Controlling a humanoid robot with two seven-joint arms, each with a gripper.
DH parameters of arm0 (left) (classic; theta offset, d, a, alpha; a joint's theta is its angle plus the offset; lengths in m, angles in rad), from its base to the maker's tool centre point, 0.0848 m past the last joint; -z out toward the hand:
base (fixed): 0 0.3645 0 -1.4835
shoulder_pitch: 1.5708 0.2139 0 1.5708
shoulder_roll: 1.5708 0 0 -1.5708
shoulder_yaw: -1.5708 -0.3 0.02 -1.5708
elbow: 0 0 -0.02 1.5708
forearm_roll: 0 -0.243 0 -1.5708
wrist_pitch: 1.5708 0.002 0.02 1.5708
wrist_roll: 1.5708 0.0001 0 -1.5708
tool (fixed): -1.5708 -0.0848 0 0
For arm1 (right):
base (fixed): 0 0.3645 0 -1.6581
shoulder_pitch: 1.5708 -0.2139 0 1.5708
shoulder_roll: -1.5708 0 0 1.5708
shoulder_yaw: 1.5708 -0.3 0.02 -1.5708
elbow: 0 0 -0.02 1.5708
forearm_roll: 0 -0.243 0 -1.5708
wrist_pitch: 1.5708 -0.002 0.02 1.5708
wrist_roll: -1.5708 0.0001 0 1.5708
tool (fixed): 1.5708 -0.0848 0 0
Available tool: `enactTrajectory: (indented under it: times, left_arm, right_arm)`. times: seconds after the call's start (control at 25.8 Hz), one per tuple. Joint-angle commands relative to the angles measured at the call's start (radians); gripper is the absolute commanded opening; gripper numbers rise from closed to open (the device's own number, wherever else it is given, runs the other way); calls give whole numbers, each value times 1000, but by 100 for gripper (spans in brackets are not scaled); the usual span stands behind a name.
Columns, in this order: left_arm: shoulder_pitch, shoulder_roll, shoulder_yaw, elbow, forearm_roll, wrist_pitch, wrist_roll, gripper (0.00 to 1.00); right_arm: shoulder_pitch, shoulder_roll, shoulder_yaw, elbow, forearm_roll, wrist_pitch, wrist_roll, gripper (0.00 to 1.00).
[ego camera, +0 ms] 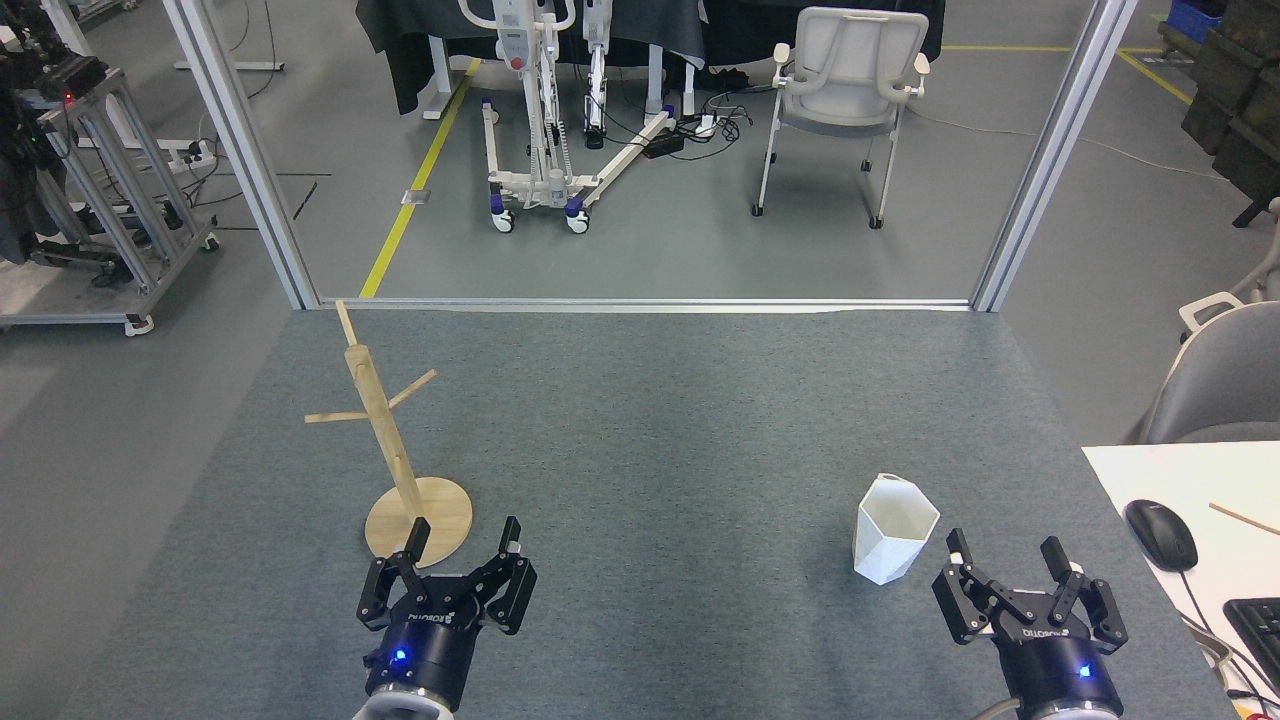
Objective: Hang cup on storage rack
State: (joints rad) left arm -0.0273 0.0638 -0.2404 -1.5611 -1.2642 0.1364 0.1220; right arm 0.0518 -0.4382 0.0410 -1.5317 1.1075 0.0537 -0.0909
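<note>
Cup [895,542] upright on grey tabletop [650,450], near right, rim up, not held. Storage rack [400,455] upright at near left, well apart from cup, pegs bare. Right end effector [1005,560] wide, empty, just beside cup on near-right side. Left end effector [462,540] wide, empty, near rack's disc base.

Both arms are reaching up from the near edge of the bench [640,420], well apart. The left hand [462,541] is sitting low at the near left, fingers spread wide and pointing away. The right hand [1005,559] is sitting at the near right, likewise spread and empty. A blue light is glowing on each wrist.
</note>
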Motion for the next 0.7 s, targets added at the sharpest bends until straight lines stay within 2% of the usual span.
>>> enactTrajectory:
  times: [0.0, 0.19, 0.5, 0.66]
  left_arm:
    - [1, 1, 0, 6, 0, 6, -1, 99]
    - [1, 2, 0, 18, 0, 6, 1, 99]
    - [3, 2, 1, 18, 0, 8, 1, 99]
    - [3, 4, 1, 18, 0, 8, 2, 99]
  right_arm:
    - [-10, -2, 0, 51, -2, 5, 0, 99]
    - [-61, -1, 33, 140, -2, 6, 0, 99]
    - [-201, 4, 137, 289, -2, 8, -1, 99]
    - [-225, 9, 157, 305, -2, 0, -1, 99]
